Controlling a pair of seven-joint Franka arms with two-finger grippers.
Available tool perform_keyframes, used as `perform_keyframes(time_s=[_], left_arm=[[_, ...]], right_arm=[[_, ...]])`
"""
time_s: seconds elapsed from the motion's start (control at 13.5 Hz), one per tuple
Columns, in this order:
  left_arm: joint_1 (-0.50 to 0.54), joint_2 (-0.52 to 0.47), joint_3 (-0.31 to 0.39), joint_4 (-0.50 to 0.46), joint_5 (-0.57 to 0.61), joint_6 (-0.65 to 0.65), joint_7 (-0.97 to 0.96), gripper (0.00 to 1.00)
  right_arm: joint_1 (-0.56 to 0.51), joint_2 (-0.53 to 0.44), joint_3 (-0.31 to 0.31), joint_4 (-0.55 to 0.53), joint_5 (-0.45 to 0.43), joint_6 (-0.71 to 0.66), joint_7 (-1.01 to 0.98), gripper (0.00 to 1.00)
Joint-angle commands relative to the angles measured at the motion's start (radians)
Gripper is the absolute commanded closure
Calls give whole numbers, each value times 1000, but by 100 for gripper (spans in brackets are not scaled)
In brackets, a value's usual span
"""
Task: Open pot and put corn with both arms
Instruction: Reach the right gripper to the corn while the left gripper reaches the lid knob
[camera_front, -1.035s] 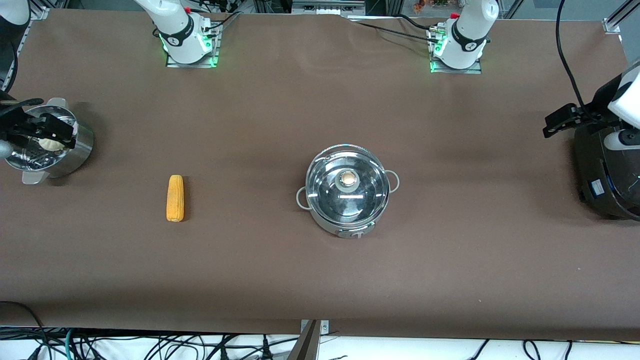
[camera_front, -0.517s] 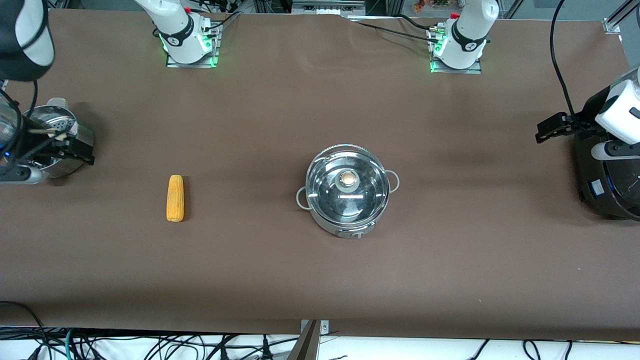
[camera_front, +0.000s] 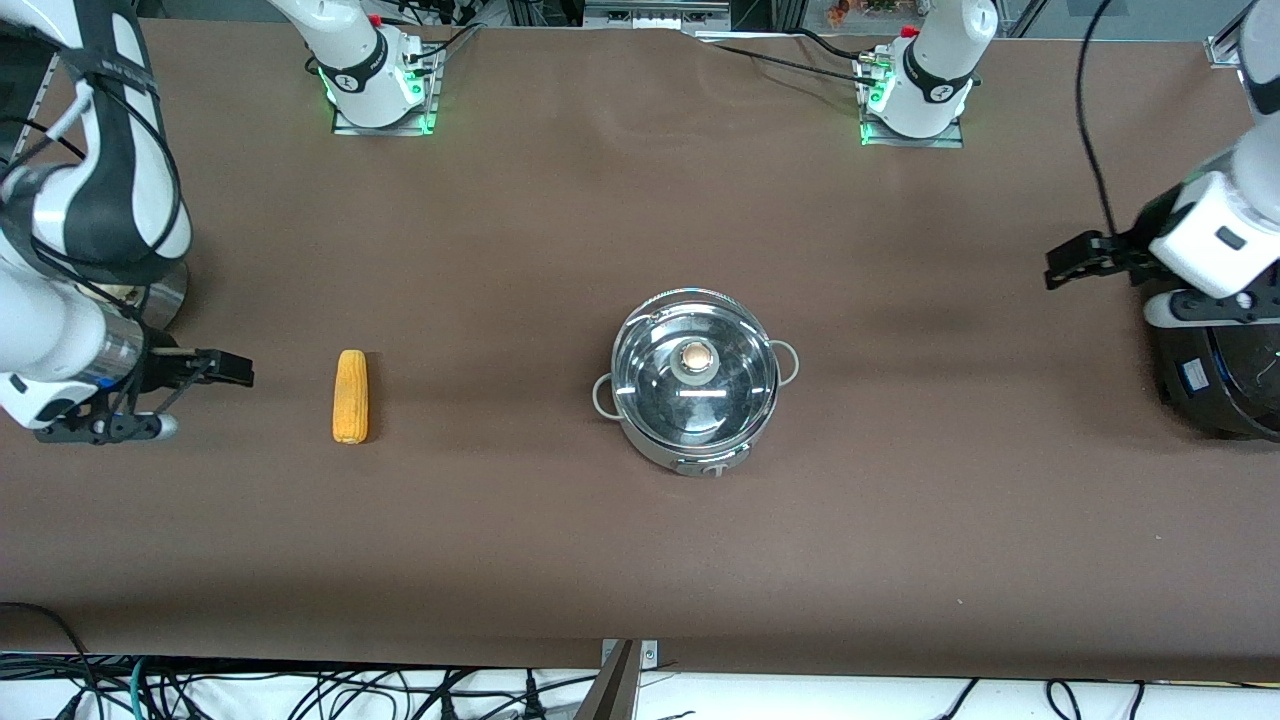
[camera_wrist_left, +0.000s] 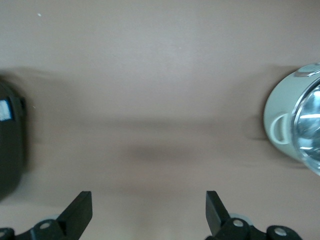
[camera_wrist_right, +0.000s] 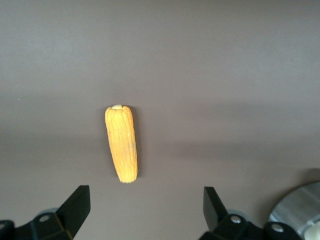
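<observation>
The steel pot (camera_front: 695, 400) stands mid-table with its glass lid (camera_front: 690, 385) on and the brass knob (camera_front: 697, 357) on top. Its side and one loop handle show in the left wrist view (camera_wrist_left: 285, 125). The yellow-orange corn (camera_front: 350, 396) lies flat on the table toward the right arm's end, and also shows in the right wrist view (camera_wrist_right: 121, 144). My right gripper (camera_front: 225, 370) is open and empty, still high above the table and short of the corn. My left gripper (camera_front: 1065, 265) is open and empty over bare table between the pot and the black cooker (camera_wrist_left: 149, 210).
A steel steamer pot (camera_front: 165, 290) stands at the right arm's end, mostly hidden by that arm; its rim shows in the right wrist view (camera_wrist_right: 297, 210). A large black cooker (camera_front: 1215, 375) stands at the left arm's end (camera_wrist_left: 10, 145). Brown cloth covers the table.
My right gripper has swung from over the steamer pot down toward the corn. My left gripper has moved from the cooker a little toward the pot. Pot and corn have not moved.
</observation>
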Motion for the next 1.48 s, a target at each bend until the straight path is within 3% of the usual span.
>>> perform_keyframes(time_s=[0.0, 0.44, 0.67, 0.89, 1.4], left_arm=[[-61, 67, -3, 74, -57, -26, -129, 0], [-291, 283, -3, 245, -85, -12, -421, 0], [-383, 393, -3, 319, -85, 58, -506, 0], [-443, 453, -3, 320, -86, 175, -532, 0], [-534, 559, -3, 319, -97, 315, -599, 0]], right_arm=[[-1, 13, 4, -43, 19, 60, 8, 0], [3, 35, 7, -194, 48, 252, 8, 0], [20, 44, 9, -253, 48, 315, 8, 0], [38, 71, 9, -265, 50, 357, 8, 0], [48, 130, 10, -328, 50, 519, 10, 0]])
